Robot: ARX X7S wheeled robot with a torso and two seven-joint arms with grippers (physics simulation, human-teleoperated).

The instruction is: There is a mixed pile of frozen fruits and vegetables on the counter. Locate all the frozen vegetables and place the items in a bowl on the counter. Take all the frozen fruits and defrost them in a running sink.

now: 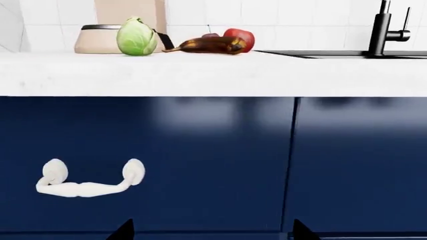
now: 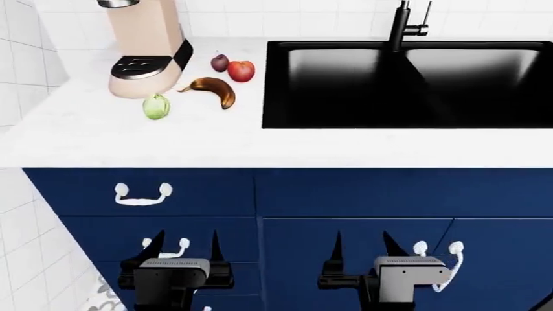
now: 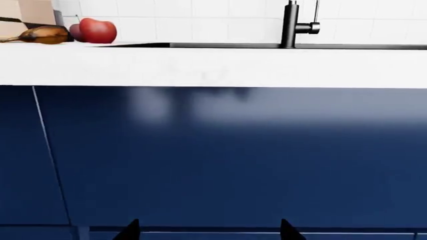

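Observation:
On the white counter (image 2: 129,139) lie a green cabbage (image 2: 157,106) (image 1: 137,36), a browned banana (image 2: 212,89) (image 1: 210,45) (image 3: 43,34), a red apple (image 2: 241,70) (image 1: 241,37) (image 3: 98,30) and a small dark plum (image 2: 220,62). The black sink (image 2: 406,84) is to their right, and no water shows at its faucet (image 2: 402,23) (image 3: 291,24). No bowl is in view. My left gripper (image 2: 185,249) (image 1: 213,232) and right gripper (image 2: 364,249) (image 3: 209,231) are both open and empty, low in front of the blue cabinet, well below counter height.
A beige coffee machine (image 2: 147,45) stands behind the cabbage at the counter's back left. Blue drawers carry white handles (image 2: 142,194) (image 1: 87,180). A white tiled wall (image 2: 17,214) closes the left side.

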